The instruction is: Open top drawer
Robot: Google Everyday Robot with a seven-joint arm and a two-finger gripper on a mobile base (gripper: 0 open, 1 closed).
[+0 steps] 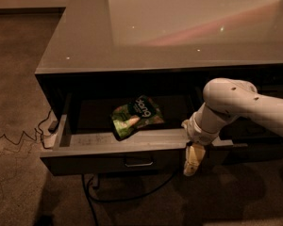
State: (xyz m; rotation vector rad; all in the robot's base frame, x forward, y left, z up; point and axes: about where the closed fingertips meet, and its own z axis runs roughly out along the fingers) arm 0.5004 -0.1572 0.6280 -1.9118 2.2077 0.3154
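The top drawer [104, 158] is a wide dark-grey drawer under the grey counter top, and it stands pulled out towards me. Its small rectangular pull handle [138, 163] sits at the centre of the front. A green snack bag [136, 116] lies on the scuffed drawer floor. My gripper [192, 161] hangs on the white arm [236, 108] at the right end of the drawer front, fingers pointing down over the front edge, to the right of the handle.
The glossy grey counter top [179, 27] spans the upper frame. Black cables [108, 197] run on the carpet below the drawer and a thin wire [19, 138] trails at the left. Carpet floor lies left and in front.
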